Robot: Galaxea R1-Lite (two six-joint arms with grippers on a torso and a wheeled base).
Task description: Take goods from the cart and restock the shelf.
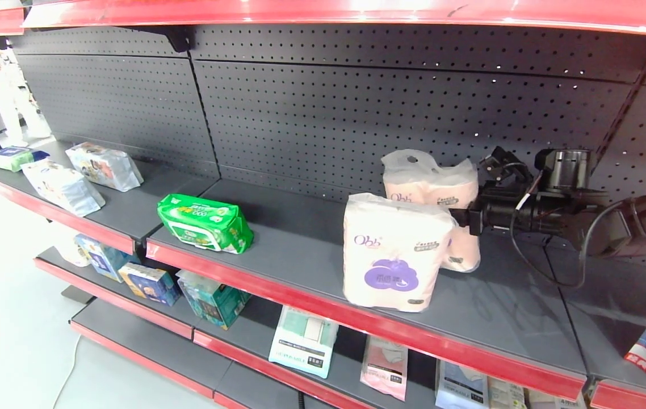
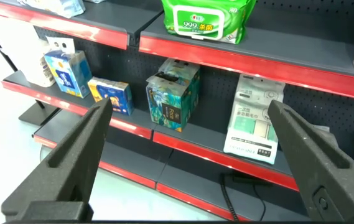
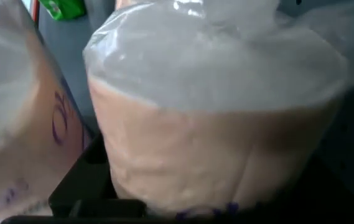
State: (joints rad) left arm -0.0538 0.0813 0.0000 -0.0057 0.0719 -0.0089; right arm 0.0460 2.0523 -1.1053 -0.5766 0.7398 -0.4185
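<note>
We find the left gripper (image 2: 189, 109) facing the lower shelves, its jaws released, nothing between them. On the middle shelf (image 1: 300, 244), the front toilet-paper pack (image 1: 394, 253) stands upright at the red edge. Just behind it hangs the rear toilet-paper pack (image 1: 433, 187), grasped by the right gripper (image 1: 462, 218), near the pegboard (image 1: 357, 113).
</note>
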